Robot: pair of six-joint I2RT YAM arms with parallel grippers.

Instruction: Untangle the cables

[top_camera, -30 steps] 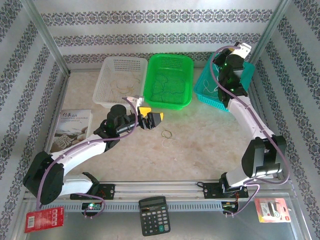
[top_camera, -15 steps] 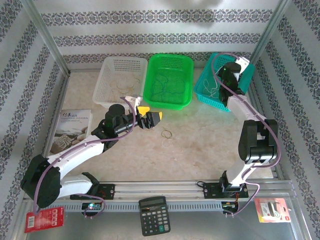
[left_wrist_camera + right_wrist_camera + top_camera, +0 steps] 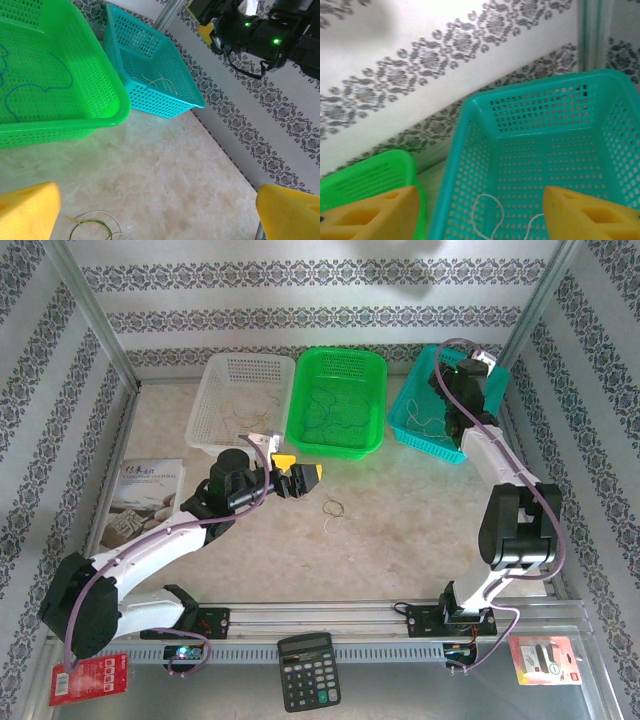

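A small tangle of thin tan, green and whitish cables (image 3: 333,508) lies on the marble table; in the left wrist view the tangle (image 3: 92,227) sits at the bottom edge. My left gripper (image 3: 303,477) hovers just left of it, open, with nothing between its yellow pads (image 3: 25,210). Blue strands (image 3: 30,90) lie in the green basket (image 3: 336,445). Tan strands (image 3: 245,412) lie in the white basket (image 3: 205,425). My right gripper (image 3: 480,215) hangs open over the teal basket (image 3: 470,150), above a whitish strand (image 3: 490,220).
The three baskets stand in a row along the back wall. A book (image 3: 145,495) lies at the left, a calculator (image 3: 308,670) on the front rail, a red card (image 3: 88,678) and a packaged item (image 3: 545,660) at the front corners. Patterned walls enclose the table.
The right arm has swung and turned above the teal basket, its elbow shifting left. The left gripper has stayed almost still.
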